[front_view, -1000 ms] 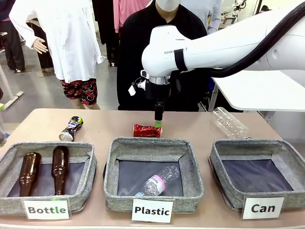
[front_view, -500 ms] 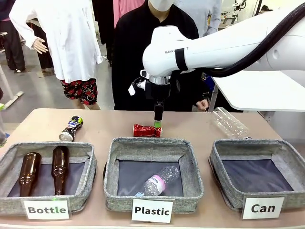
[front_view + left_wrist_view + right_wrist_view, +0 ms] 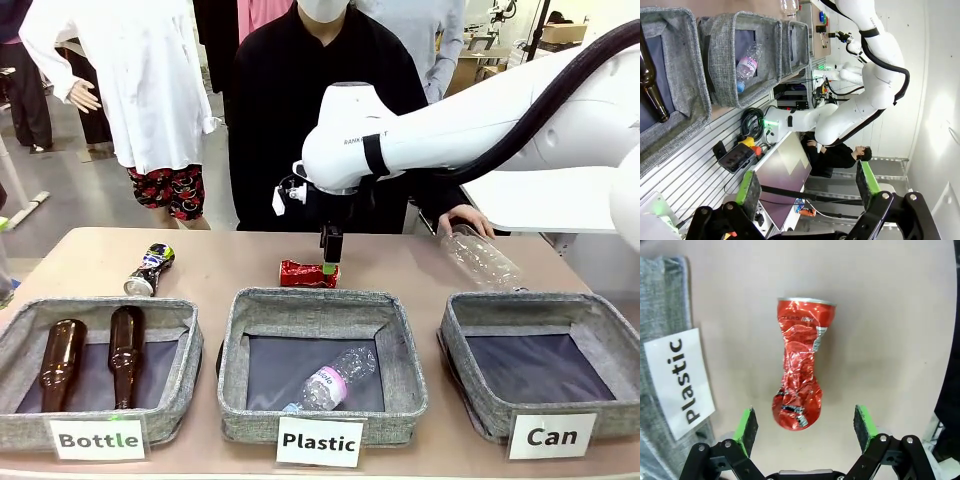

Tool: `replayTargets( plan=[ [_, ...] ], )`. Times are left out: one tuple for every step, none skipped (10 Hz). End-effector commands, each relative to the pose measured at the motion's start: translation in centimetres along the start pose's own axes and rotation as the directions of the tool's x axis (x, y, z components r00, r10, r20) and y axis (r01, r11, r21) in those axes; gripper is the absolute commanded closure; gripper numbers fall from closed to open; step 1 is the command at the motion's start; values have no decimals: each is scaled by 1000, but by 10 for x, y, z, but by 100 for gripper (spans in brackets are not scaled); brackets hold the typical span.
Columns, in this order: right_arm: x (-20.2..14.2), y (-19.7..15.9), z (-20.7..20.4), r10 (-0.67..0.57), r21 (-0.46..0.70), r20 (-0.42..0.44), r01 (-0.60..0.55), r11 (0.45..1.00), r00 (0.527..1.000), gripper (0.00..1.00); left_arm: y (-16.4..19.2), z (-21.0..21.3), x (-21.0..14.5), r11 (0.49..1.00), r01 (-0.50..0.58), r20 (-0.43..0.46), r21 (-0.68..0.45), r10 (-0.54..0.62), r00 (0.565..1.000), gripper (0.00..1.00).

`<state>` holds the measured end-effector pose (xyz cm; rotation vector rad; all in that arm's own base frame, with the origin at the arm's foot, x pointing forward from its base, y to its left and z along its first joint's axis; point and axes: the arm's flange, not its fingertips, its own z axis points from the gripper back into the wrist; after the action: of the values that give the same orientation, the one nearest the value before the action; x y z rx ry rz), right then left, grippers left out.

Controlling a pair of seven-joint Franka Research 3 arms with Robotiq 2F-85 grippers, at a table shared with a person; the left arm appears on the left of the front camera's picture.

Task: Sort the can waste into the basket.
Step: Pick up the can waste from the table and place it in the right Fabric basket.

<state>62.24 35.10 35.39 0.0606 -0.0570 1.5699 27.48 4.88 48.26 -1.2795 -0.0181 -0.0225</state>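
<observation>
My right gripper (image 3: 330, 263) hangs over the table (image 3: 230, 255), just behind the far rim of the Plastic basket (image 3: 315, 298). Its fingers point down and are spread wide, gripping nothing.

From my right wrist, the crushed red can (image 3: 801, 385) lies flat on the table beside that basket's white label. Its round rim is at the far end. Its near end sits between my green pads (image 3: 746, 424) with a gap on either side, so I am not touching it.

The dark can (image 3: 150, 268) lies on its side behind and to the left of the Plastic basket, well apart from my fingers. The Can basket (image 3: 470, 395) stands just to the right of the Plastic basket.

Behind and to the right of the Plastic basket, a clear bottle (image 3: 482, 260) lies on the table with a person's hand (image 3: 465, 218) at its far end.

My left gripper (image 3: 808, 185) is well apart from the Plastic basket. Its fingers are released, with the pads parted and nothing between them. From that wrist the Plastic basket shows far off, with a small water bottle (image 3: 747, 65) inside.
</observation>
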Motion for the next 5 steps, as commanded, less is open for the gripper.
replayTargets(
  plan=[
    [-8,-3,-8,51,-19,16,-51,999,999,0,-2,1,-3,1000,-9,-3,-7,9,1000,0],
    [-9,-8,-15,41,-10,6,-41,999,999,0,-2,1,-3,1000,-9,-3,-7,9,1000,0],
    [-11,-13,-21,35,1,10,-35,999,999,0,-2,1,-3,1000,-9,-3,-7,9,1000,0],
    [-11,-17,-25,21,7,-1,-21,1000,1000,0,-2,1,-3,1000,-9,-3,-7,9,1000,0],
    [-11,-19,-29,24,18,-9,-24,1000,1000,0,-2,1,-3,1000,-9,-3,-7,9,1000,0]
  ],
)
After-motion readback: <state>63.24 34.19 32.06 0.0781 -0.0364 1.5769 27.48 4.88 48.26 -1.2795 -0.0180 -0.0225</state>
